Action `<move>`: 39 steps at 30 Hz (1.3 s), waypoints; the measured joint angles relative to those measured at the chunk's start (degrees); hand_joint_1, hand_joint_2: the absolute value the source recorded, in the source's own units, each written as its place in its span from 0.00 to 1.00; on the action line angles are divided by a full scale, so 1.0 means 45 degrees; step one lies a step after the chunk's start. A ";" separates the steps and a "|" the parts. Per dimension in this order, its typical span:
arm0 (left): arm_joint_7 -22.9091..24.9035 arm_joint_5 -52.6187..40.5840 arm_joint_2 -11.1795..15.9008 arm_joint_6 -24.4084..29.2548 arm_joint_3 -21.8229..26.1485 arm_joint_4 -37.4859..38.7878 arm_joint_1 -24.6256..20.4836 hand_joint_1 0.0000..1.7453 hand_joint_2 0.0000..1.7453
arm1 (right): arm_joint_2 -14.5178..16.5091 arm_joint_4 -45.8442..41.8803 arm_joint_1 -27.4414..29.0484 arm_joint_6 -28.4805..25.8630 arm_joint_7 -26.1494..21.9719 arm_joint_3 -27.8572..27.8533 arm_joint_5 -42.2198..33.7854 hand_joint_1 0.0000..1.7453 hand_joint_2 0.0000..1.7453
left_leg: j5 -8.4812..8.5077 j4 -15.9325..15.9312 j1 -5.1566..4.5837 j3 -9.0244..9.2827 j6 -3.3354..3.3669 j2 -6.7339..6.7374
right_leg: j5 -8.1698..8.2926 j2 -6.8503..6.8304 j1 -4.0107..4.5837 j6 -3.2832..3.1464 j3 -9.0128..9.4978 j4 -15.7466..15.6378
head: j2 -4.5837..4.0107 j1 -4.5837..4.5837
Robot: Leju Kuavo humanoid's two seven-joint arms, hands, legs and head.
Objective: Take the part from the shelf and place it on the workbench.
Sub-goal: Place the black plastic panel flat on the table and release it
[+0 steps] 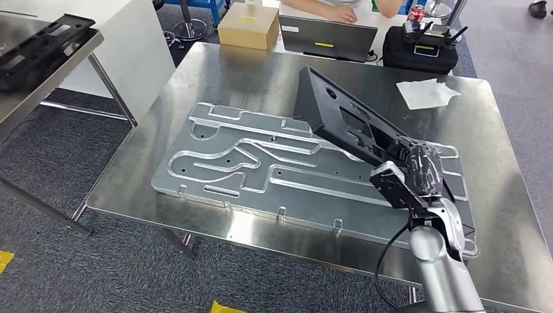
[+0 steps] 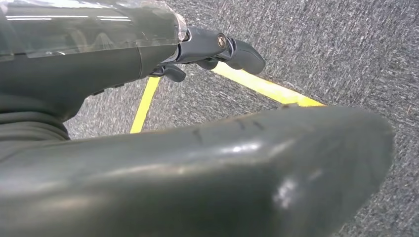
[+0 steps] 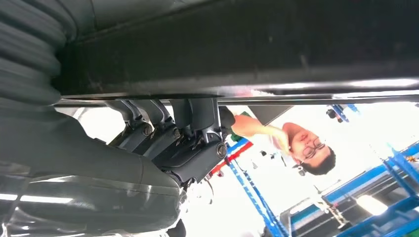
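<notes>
Right hand [image 1: 417, 171] grasps one end of the long black moulded plastic part [image 1: 345, 124], tilted above the stainless steel surface [image 1: 261, 72].
Stiff, probably light but long, it likely levers hard from an end grip over the grooved aluminium fixture plate [image 1: 248, 163] toward the surface's right edge. Left hand [image 2: 217, 49] hangs empty, fingers loosely curled, over the floor.

Black flat plastic part [image 1: 345, 127] with cutouts, tilted, far end raised. Near end low over workbench [image 1: 215, 72], right side.
</notes>
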 joint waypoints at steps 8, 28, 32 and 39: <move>0.0191 -0.0043 0.0064 0.0044 -0.0194 0.0000 -0.0113 0.00 0.00 | 0.1526 0.6858 -0.3821 -0.1964 0.0295 0.0997 0.1404 1.00 1.00 | 0.0001 -0.0020 0.0015 0.0134 -0.0010 0.0052 | -0.0002 0.0060 0.0005 -0.0002 0.0088 -0.0007 | 0.0000 -0.0001; 0.0226 -0.0091 0.0078 0.0365 -0.0319 0.0000 -0.0162 0.00 0.00 | 0.3826 1.2257 -0.6486 -0.1198 0.0636 0.1995 0.2585 1.00 1.00 | -0.0022 -0.0028 0.0030 0.0276 -0.0034 0.0103 | -0.0002 0.0126 0.0005 -0.0005 0.0200 -0.0010 | 0.0000 -0.0005; 0.0166 -0.0102 0.0077 0.0306 -0.0323 0.0000 -0.0163 0.00 0.00 | 0.4047 1.2534 -0.6556 -0.0928 0.0877 0.2130 0.2682 1.00 1.00 | -0.0022 -0.0030 0.0034 0.0296 -0.0034 0.0103 | -0.0003 0.0124 0.0005 -0.0006 0.0219 -0.0011 | 0.0000 -0.0005; 0.0096 -0.0143 0.0077 0.0141 -0.0335 0.0000 -0.0162 0.00 0.00 | 0.4059 1.2739 -0.6586 -0.0666 0.0987 0.2213 0.2726 0.75 1.00 | -0.0025 -0.0030 0.0034 0.0320 -0.0038 0.0103 | -0.0002 0.0125 0.0004 -0.0005 0.0244 -0.0014 | 0.0000 -0.0005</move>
